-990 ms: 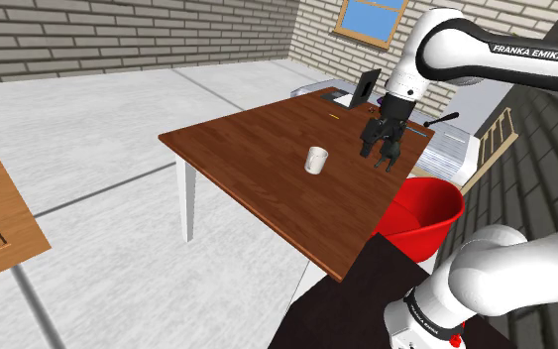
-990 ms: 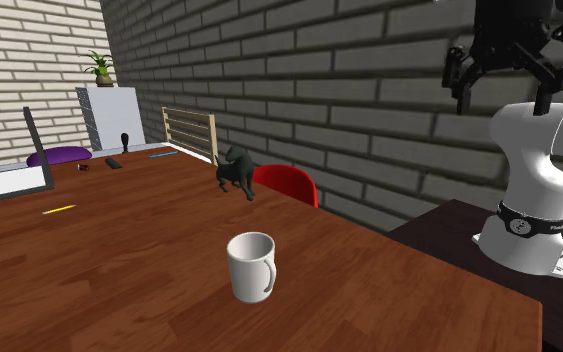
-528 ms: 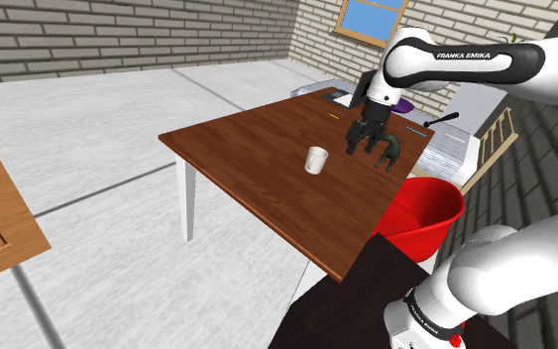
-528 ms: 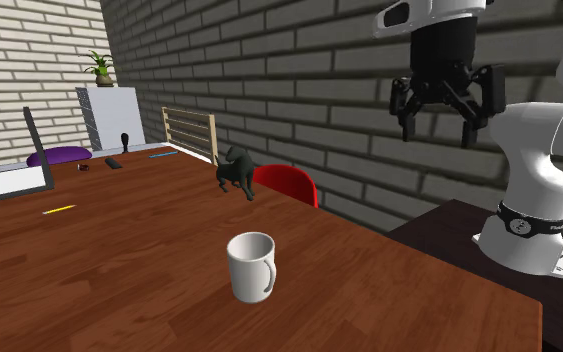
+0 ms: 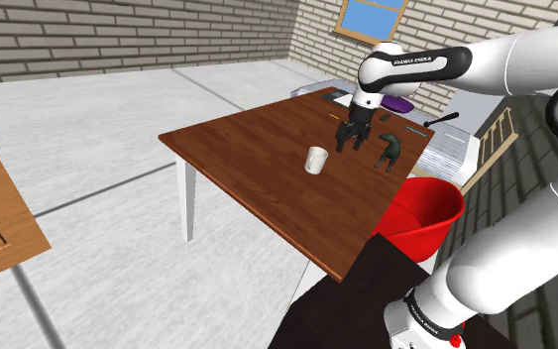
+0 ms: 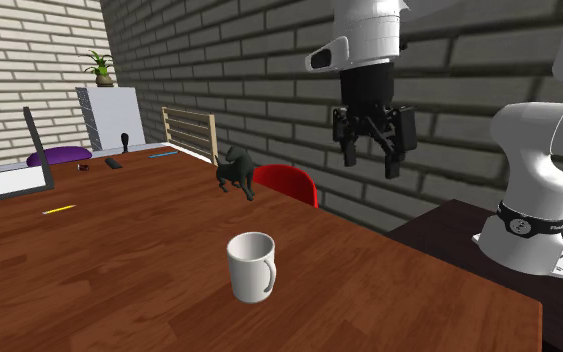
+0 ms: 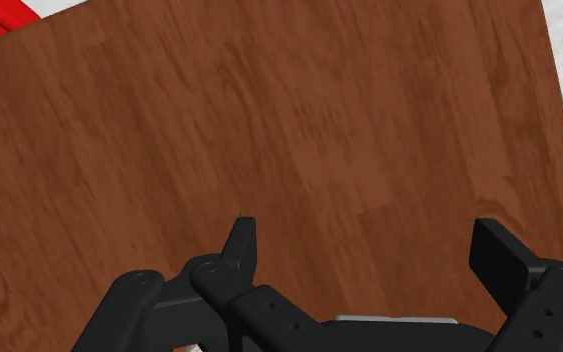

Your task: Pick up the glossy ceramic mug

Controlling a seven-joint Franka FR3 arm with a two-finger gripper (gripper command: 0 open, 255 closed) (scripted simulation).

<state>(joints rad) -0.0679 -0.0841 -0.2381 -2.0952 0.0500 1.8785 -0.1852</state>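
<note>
tabletop [image 6: 119, 270]: claw [image 6: 370, 166] now nearer mug [image 6: 252, 266]

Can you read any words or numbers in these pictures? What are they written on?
"FRANKA EMIKA": small white letters on the black band of the robot arm, seen in the shoulder view.
White letters on the black ring around the base of the robot: too small and blurred to read, in both outside views.
The mug and the open claw carry no writing that I can see.
</note>
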